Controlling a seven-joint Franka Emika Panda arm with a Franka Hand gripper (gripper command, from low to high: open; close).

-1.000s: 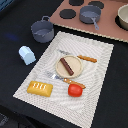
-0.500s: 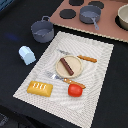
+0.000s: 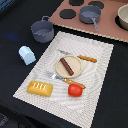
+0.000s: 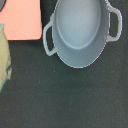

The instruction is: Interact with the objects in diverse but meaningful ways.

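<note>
Wrist camera looks straight down into the empty grey pot [image 4: 82, 32] beside the placemat [image 3: 95, 60], likely lining up a grab, sausage [image 3: 67, 66] on the plate [image 3: 76, 60]; gripper unseen, state unknown.

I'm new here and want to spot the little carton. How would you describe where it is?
Find the pale striped placemat. Just off its edge on the exterior view's left, on the dark table, stands the pale-blue carton, below the grey pot. It is the only light-blue, boxy item.
</note>
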